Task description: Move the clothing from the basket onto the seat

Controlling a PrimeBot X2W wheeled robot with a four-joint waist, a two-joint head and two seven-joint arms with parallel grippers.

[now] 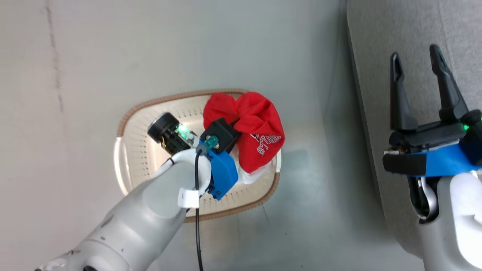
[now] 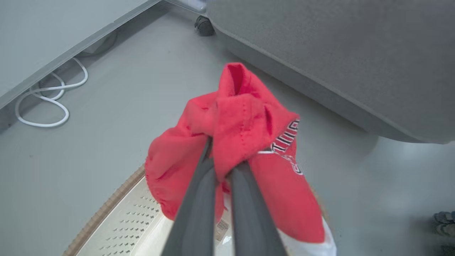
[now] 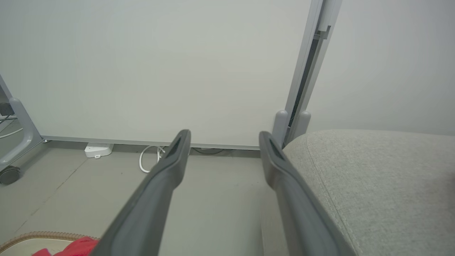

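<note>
Left tool (image 2: 225, 158), angled down over the basket (image 1: 158, 101), clenches the clothing (image 1: 260, 124); right tool (image 1: 414, 56) splayed by the seat (image 1: 376, 45)

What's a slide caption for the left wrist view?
Left gripper shut on the red clothing, held over the basket, grey seat beyond.

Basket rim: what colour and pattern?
The basket rim is brown with a woven look, around a cream perforated body; clearest in the head view.

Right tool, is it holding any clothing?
No, the right tool stands open and empty by the seat.
</note>
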